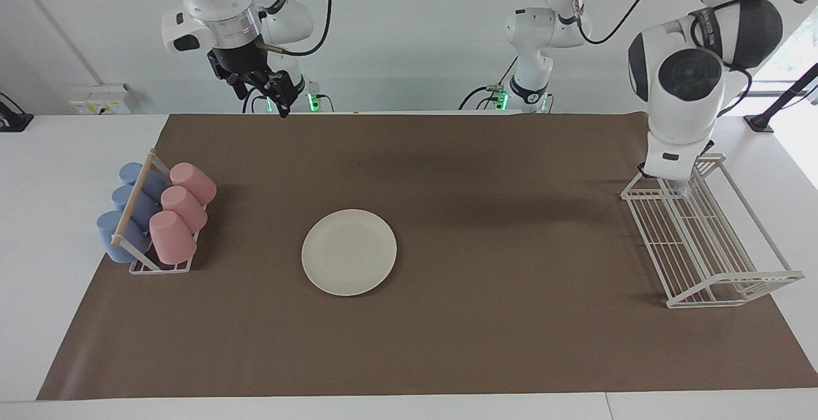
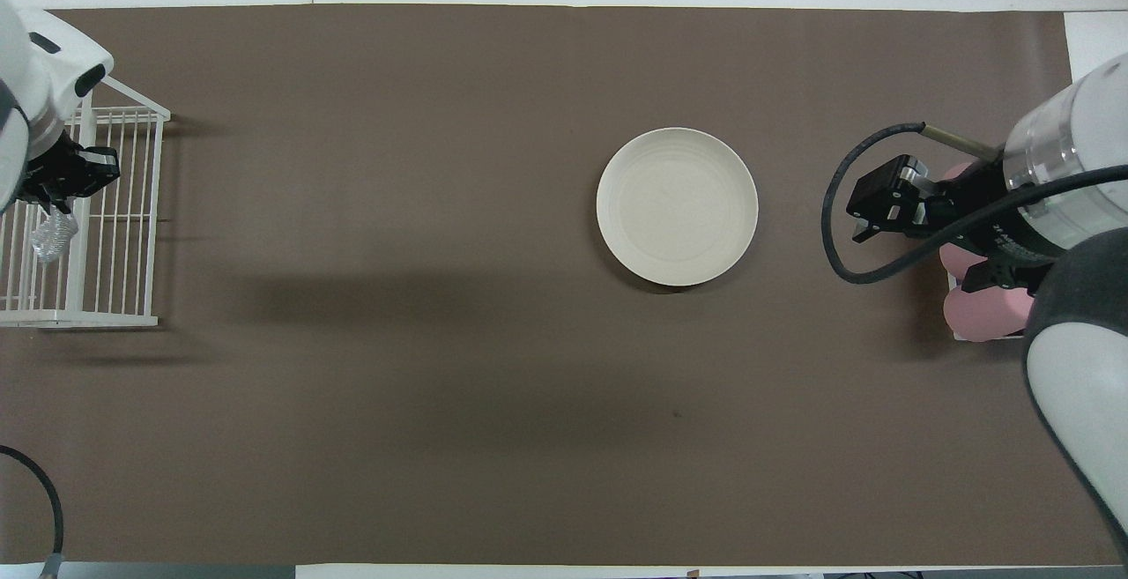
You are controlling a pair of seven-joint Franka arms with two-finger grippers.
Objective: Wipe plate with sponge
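The cream-white plate [image 1: 349, 252] [image 2: 677, 206] lies flat on the brown mat near the table's middle, with nothing on it. At the left arm's end my left gripper [image 2: 56, 207] hangs over the white wire rack [image 1: 703, 241], shut on the silvery sponge [image 2: 51, 233], which dangles from its fingertips. In the facing view the white wrist hides those fingers. My right gripper [image 1: 265, 99] [image 2: 868, 209] is up in the air and open, holding nothing. In the overhead view it is between the plate and the cups.
A small rack of pink and blue cups [image 1: 153, 215] [image 2: 983, 315] stands at the right arm's end, partly covered by the right arm in the overhead view. The wire rack [image 2: 115, 209] stands on the mat's edge at the left arm's end.
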